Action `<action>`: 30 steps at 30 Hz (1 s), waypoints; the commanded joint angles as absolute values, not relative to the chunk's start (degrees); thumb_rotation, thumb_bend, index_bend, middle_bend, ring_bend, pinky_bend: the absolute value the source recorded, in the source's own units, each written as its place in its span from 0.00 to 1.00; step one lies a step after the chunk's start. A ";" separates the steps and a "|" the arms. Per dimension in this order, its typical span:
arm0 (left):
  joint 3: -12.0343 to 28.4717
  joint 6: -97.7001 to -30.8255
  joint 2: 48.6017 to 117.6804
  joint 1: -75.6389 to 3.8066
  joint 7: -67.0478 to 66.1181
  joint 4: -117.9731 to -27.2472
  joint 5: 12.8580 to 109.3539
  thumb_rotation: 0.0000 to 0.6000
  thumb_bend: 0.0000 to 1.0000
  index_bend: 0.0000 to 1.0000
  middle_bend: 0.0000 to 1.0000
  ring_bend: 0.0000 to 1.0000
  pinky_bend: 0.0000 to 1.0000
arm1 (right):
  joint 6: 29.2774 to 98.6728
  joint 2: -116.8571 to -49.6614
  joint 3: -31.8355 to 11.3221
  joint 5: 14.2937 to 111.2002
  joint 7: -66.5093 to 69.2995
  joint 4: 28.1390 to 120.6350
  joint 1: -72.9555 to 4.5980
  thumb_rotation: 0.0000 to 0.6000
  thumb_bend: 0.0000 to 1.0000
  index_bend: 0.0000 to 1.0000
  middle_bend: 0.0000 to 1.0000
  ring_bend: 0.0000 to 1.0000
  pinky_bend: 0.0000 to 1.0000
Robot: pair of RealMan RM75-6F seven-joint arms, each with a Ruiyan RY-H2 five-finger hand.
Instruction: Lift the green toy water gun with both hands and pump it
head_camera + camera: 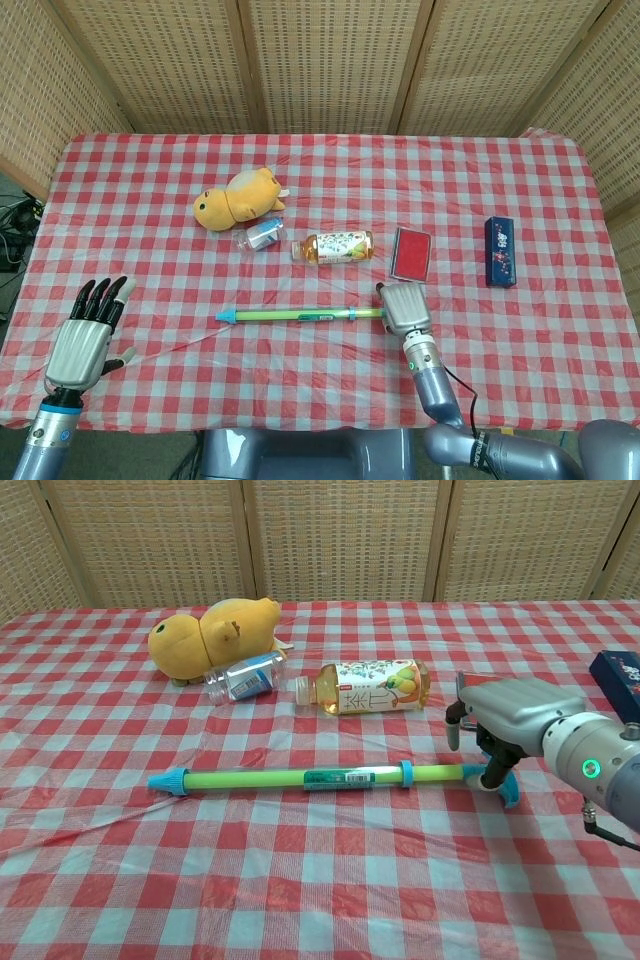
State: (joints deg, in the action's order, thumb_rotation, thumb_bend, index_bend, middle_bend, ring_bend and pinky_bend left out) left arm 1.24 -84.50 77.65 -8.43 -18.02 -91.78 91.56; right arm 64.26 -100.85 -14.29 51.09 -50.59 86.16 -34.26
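The green toy water gun [295, 315] [300, 778] lies flat on the checked tablecloth, its blue nozzle pointing left and its blue handle [503, 788] at the right end. My right hand [403, 307] [515, 715] is down at that handle. Its thumb reaches down to the handle, while the curled fingers stand apart on the far left side. My left hand [85, 335] rests open with fingers spread at the near left edge, far from the nozzle. The chest view does not show it.
Behind the gun lie a yellow plush toy [238, 197] [212, 635], a small clear bottle [262, 235] [242, 676] and a tea bottle [335, 246] [365, 687]. A red case [411, 254] and a dark blue box [500, 251] [618, 670] sit to the right.
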 commanded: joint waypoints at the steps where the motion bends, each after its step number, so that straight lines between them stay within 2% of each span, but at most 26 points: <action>1: 1.01 -84.56 77.79 -8.49 -18.04 -91.69 91.93 1.00 0.15 0.04 0.00 0.00 0.00 | 63.82 -100.83 -14.06 49.98 -49.82 84.97 -34.57 1.00 0.45 0.48 1.00 1.00 0.84; 13: 1.05 -84.63 77.89 -8.58 -18.02 -91.57 91.59 1.00 0.15 0.05 0.00 0.00 0.00 | 62.92 -100.77 -12.48 48.38 -47.29 82.32 -35.52 1.00 0.45 0.53 1.00 1.00 0.84; 24: 0.97 -84.73 77.74 -8.60 -17.86 -91.57 91.51 1.00 0.15 0.05 0.00 0.00 0.00 | 63.73 -100.17 -11.65 48.54 -45.51 82.73 -35.62 1.00 0.47 0.74 1.00 1.00 0.84; 30: 1.03 -84.49 77.74 -8.70 -17.90 -91.64 91.20 1.00 0.15 0.05 0.00 0.00 0.00 | 63.91 -99.09 -11.87 48.19 -44.91 84.17 -35.81 1.00 0.49 0.82 1.00 1.00 0.84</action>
State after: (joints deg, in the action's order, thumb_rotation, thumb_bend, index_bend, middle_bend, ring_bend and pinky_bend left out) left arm 1.02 -84.50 77.75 -8.69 -17.90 -91.64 91.21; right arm 63.91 -99.23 -11.79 48.31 -44.96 84.04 -35.75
